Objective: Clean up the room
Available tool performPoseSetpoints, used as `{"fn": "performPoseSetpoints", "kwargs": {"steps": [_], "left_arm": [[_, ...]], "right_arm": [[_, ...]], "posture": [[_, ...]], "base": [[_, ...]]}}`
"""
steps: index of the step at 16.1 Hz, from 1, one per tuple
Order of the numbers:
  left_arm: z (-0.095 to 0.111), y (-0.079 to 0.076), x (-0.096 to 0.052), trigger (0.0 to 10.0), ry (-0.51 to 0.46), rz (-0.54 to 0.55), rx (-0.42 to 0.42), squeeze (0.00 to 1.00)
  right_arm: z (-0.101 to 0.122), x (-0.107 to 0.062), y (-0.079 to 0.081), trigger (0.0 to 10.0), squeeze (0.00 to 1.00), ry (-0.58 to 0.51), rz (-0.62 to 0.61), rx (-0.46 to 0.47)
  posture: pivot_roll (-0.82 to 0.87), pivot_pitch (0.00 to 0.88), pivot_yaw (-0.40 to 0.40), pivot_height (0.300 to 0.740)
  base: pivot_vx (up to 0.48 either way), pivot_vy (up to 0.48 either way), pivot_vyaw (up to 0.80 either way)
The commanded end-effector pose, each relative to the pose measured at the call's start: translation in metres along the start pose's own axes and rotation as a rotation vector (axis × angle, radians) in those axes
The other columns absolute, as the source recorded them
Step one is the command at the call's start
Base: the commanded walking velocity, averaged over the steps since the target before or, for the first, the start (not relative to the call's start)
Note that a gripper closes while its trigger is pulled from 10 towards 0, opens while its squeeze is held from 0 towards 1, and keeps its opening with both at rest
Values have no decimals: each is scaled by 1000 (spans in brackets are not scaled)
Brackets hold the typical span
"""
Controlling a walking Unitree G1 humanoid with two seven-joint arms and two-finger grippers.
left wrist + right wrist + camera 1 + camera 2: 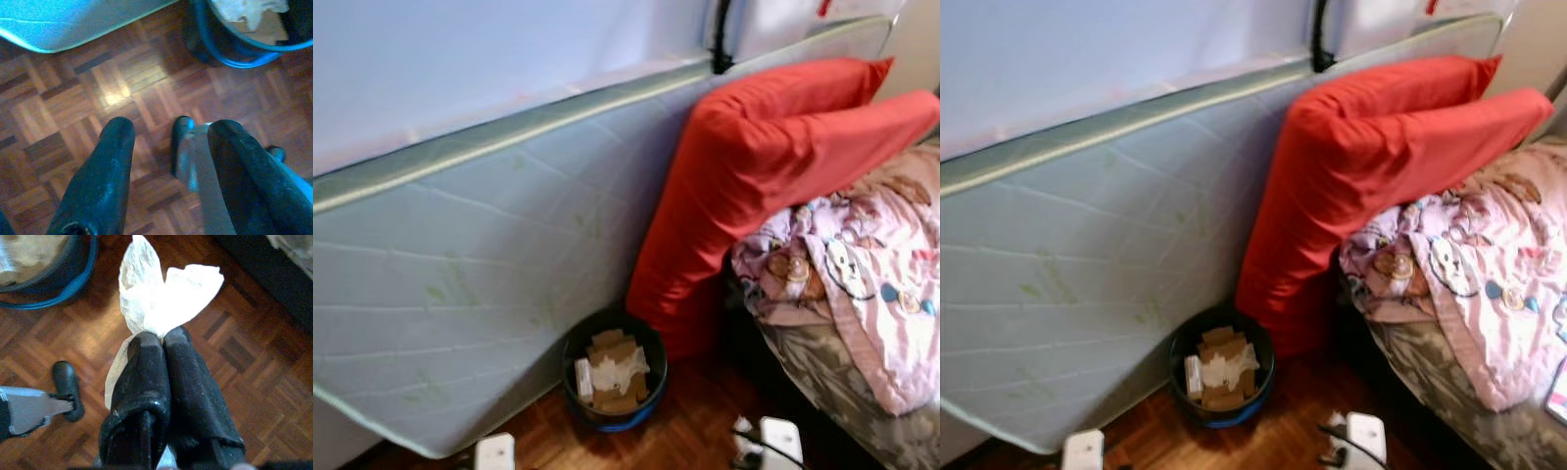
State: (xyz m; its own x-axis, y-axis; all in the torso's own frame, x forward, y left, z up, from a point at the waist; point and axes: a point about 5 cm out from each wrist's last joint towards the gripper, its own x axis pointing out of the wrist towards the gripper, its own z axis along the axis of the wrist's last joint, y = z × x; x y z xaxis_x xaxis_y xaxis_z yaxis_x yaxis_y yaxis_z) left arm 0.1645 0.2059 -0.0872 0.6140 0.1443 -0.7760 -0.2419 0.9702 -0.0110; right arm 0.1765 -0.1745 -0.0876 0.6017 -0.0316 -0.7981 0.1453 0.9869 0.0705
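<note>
The floor (685, 436) is dark wood parquet, in a bedroom corner. A pale green mattress (460, 294) stands on its long edge and leans against the wall (460, 69). A folded red cushion leans between the mattress and the bed (842, 382) on the right; the bed carries a pink blanket (871, 284) w/ cartoon prints, hanging over its side.

A dark bin (614, 370) w/ blue rim stands on the floor, just beside the lower edge of the mattress and at the foot of the cushion. Inside it lie cardboard pieces (612, 354) and some white paper or plastic; what exactly, I cannot tell.

The right end effector (164, 335) is closed on a crumpled white tissue (161, 293), which sticks out beyond the fingertips. It hangs above the floor, near the bin but not over it; the bin rim shows at the corner of the right wrist view.

The left end effector (168, 132) is open, fingers (105, 166) well apart, w/ nothing between them. It is above bare parquet, w/ the bin and the mattress corner ahead of it.

In the head views, the white tops of both arms show at the bottom edge.
</note>
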Motion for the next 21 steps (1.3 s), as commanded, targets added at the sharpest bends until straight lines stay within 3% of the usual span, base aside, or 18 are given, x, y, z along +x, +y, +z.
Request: {"fn": "performPoseSetpoints", "kwargs": {"steps": [1,8,18,21], "left_arm": [[-4,-3,-1,10000,21,-3,-3,0],[-4,-3,-1,10000,18,-2,-6,0],[-3,-4,0,10000,12,-8,-14,0],[-3,-4,0,10000,13,-9,-15,0]], "right_arm": [[-2,-1,-7,10000,0,8,-20,3],[-2,-1,-8,10000,0,12,-20,4],[0,-1,-14,10000,0,6,-23,-19],[2,-2,-16,10000,0,-20,-35,-17]], "posture": [[103,71,-37,740],[106,85,-40,740],[102,93,-42,740],[103,94,-42,740]], "base": [[0,322,0],[0,320,0],[0,0,0],[251,0,800]]}}
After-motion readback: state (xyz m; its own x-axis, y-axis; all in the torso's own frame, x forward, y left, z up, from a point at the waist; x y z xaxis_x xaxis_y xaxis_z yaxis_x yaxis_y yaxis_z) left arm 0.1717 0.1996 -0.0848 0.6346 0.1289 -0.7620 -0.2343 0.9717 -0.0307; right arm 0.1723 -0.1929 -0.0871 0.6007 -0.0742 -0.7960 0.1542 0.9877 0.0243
